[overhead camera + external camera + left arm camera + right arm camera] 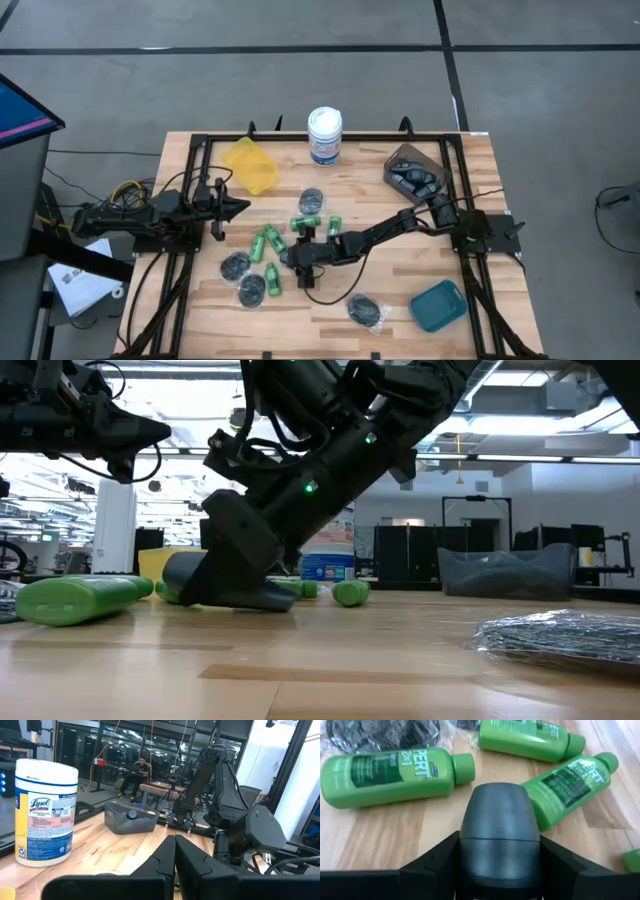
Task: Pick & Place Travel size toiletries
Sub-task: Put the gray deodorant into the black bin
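The right gripper [297, 257] is lowered onto the table [400, 300] near its centre, its two fingers set against the sides of a dark blue-grey mini bottle [500, 837] that lies on the wood; the wrist view shows the bottle seated between both fingers, with no gap visible on either side. Taking this bottle as the landmark, three green mini bottles [395, 776] lie close around it: one alongside, one [530, 739] beyond it, and one [572, 782] with its base touching or nearly touching the bottle's rounded end, so clearance there is tight. Wrapped dark discs [236, 266] lie farther out on the left-arm side, and another disc [366, 311] lies toward the near table edge beside the teal bin [438, 306]. The yellow bin [251, 165], the white tub [324, 135] and the brown bin [414, 172] stand along the far edge, well apart from the bottle. The left gripper [240, 207] hangs above the table's left side, fingers pressed together, holding nothing. In the low view the right arm hides most of the bottle, and the top of the wrist view cuts off a disc.
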